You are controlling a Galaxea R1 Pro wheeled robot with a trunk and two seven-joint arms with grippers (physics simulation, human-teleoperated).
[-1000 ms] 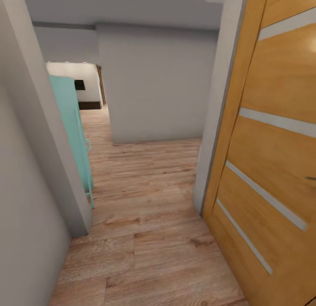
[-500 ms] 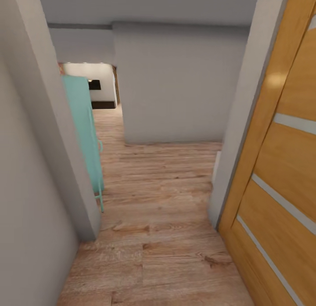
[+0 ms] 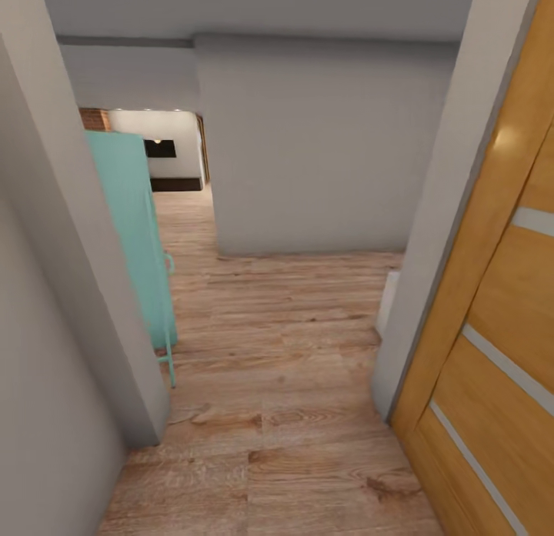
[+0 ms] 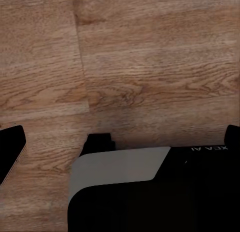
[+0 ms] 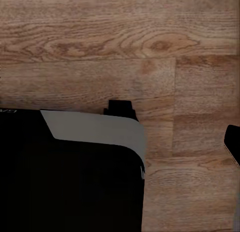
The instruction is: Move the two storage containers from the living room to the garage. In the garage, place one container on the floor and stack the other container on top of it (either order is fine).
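Head view puts us in a doorway, looking down a short hall: a wood-plank floor point(image 3: 285, 382) with strong grain and knots, a honey-coloured door point(image 3: 500, 290) with pale inset strips standing open on our right, a plain grey wall point(image 3: 323, 151) ahead, and a grey door frame point(image 3: 85, 290) close on our left. Past that frame stands a folded turquoise ironing board with thin legs. Further back, through an opening, we make out a scrap of red brick point(image 3: 94, 118) and a dark recess in a white wall point(image 3: 158, 146), which we take to be the edge of the living room.

We judge this to be a driving step, heading toward the living room to fetch a bin; neither orange-red bin is in front of us here, so we cannot say where they lie. Nothing is being carried that we can see.

Both wrist views look down on the same planks and on the robot's black base point(image 4: 165, 192) with its light grey panel point(image 5: 95, 132). A dark tip point(image 4: 11, 147) sits at the picture edge in the left wrist view and another point(image 5: 233, 142) in the right wrist view; we cannot tell whether either gripper is spread or closed.

Next we would need to clear the frame on the left and the door on the right, then steer left past the ironing board toward the opening.
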